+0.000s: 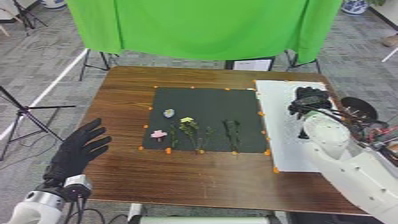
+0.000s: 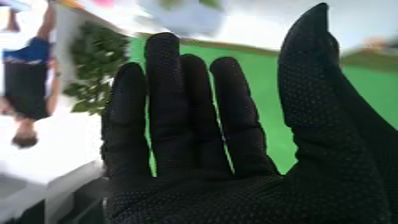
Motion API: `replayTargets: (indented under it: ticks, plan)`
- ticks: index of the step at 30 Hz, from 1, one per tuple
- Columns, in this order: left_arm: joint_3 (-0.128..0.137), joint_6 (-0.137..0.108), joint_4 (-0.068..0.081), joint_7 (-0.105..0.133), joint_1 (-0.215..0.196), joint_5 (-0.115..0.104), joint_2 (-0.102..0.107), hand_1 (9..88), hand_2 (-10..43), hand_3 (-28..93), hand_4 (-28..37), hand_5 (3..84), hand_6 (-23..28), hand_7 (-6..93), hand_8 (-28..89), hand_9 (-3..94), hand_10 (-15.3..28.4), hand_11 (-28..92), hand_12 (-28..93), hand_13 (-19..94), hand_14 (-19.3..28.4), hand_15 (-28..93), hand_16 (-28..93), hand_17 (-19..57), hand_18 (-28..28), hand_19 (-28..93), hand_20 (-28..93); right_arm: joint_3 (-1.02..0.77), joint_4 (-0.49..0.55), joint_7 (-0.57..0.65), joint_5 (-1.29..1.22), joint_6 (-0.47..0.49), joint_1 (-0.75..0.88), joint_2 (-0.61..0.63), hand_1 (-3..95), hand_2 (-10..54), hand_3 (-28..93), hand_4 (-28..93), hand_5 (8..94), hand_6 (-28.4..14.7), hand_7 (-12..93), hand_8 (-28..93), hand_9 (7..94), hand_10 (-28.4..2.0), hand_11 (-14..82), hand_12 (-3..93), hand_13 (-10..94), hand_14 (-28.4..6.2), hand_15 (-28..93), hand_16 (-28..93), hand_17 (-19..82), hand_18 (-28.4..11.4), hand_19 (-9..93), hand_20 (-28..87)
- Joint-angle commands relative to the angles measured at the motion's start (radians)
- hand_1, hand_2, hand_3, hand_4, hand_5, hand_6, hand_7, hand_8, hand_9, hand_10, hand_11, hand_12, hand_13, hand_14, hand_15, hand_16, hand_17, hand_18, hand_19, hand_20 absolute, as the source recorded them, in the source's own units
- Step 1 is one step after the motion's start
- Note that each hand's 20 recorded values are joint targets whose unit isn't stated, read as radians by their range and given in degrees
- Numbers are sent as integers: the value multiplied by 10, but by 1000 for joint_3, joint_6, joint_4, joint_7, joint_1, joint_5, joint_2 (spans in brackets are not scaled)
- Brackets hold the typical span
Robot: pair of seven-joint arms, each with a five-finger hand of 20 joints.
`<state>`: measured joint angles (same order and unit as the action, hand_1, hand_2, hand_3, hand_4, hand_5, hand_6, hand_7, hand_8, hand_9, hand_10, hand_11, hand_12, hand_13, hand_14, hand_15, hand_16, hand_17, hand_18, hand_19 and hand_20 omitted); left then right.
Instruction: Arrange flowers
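Yellow flower (image 1: pixel 187 120) lies on the dark mat (image 1: pixel 211 102), left of its middle, its stem reaching toward the mat's near edge. Pink flower (image 1: pixel 158 134) sits close to the near left corner, and a pale flower (image 1: pixel 169 114) lies beside the left edge, farther back. Right of the middle, a dark green sprig (image 1: pixel 233 134) points to the near edge. Beside the mat, a white sheet (image 1: pixel 282 145) runs along the right side of the brown table (image 1: pixel 195 185). The right hand (image 1: pixel 309 99) is over the sheet's far half, fingers straight, thumb held apart. By the table's left edge, the left hand (image 1: pixel 78 150) has its fingers straight and slightly spread.
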<state>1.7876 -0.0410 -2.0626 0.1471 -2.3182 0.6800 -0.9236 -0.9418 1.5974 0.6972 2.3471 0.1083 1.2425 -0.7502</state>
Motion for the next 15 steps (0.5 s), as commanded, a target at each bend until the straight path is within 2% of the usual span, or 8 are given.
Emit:
replayTargets:
  ticks: [1, 5, 9, 10, 13, 15]
  plan:
    - [5, 8, -6, -8, -9, -2, 1, 262, -12, 712, -279, 266, 35, 216, -118, 221, 122, 237, 154, 189, 167, 355, -6, -97, 222, 405, 90, -4, -16, 27, 7, 20, 9, 23, 286, -95, 919, -283, 380, -39, 465, -198, 423, -134, 361, 252, 465, -96, 506, 160, 193, -195, 713, 411]
    - [6, 4, -5, -8, -11, -2, 2, 262, -11, 713, -278, 267, 35, 214, -119, 222, 122, 237, 154, 190, 167, 355, -7, -97, 222, 405, 90, -9, -26, 1, -14, 7, 18, 22, 297, -95, 916, -283, 396, -35, 469, -198, 436, -132, 374, 255, 490, -86, 528, 167, 198, -194, 720, 416]
    - [6, 2, -6, -15, -10, -2, 4, 266, -8, 712, -278, 267, 35, 213, -118, 223, 122, 236, 154, 190, 167, 355, -7, -97, 222, 406, 90, -1, -40, -31, -26, -19, 25, 18, 338, -95, 904, -282, 443, -17, 472, -203, 524, -108, 388, 246, 616, -55, 575, 207, 227, -181, 722, 411]
    - [5, 4, -5, -14, -8, -3, 5, 266, -7, 712, -279, 267, 34, 214, -118, 223, 122, 237, 154, 190, 167, 355, -8, -97, 222, 406, 90, -4, -41, -45, -33, -32, 30, 16, 368, -95, 883, -282, 474, -6, 471, -204, 588, -90, 357, 280, 667, -43, 552, 258, 247, -176, 731, 409]
    - [6, 7, -4, -15, -7, -3, 7, 268, -4, 711, -280, 268, 35, 216, -118, 224, 122, 239, 154, 190, 167, 356, -7, -96, 222, 406, 90, -5, -38, -82, -20, -81, 47, 19, 456, -95, 821, -282, 546, 15, 520, -30, 753, -58, 197, 442, 750, -29, 525, 311, 282, -171, 748, 417]
    - [8, 6, -5, -12, -9, -3, 7, 268, -4, 713, -278, 270, 36, 215, -119, 224, 122, 240, 153, 190, 167, 355, -8, -97, 222, 407, 91, -13, -24, -102, -15, -101, 57, 20, 498, -95, 817, -282, 611, 24, 517, 1, 819, -48, 179, 479, 791, -23, 525, 319, 302, -170, 760, 422]
